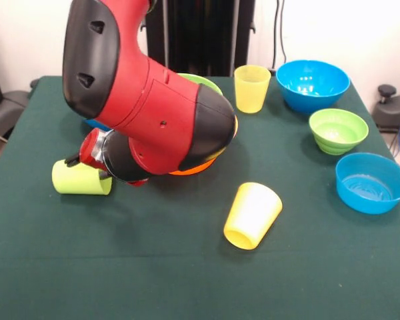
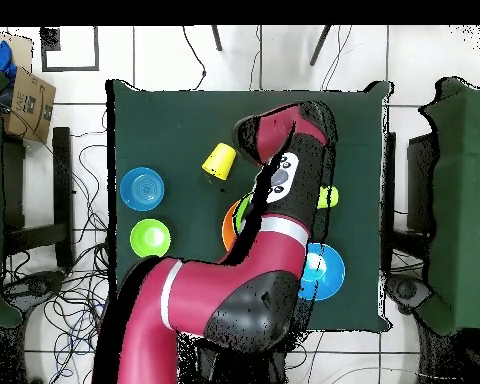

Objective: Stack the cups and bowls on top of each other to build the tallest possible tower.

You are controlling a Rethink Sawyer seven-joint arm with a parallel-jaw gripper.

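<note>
Apparently lime green cup (image 1: 80,179) on side, just beside tool (image 1: 87,160); tool state unreadable.

We can make out dark printing on only one thing — the cardboard box (image 2: 30,100) at the top left edge of the overhead view — but its letters are too small for us to read. Nothing else carries legible text.

red arm (image 1: 147,100), lime cup (image 1: 81,178), green cloth (image 1: 187,267)

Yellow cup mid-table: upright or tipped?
Tipped. The yellow cup lies on its side on the green cloth, closed base facing the front camera.
</note>
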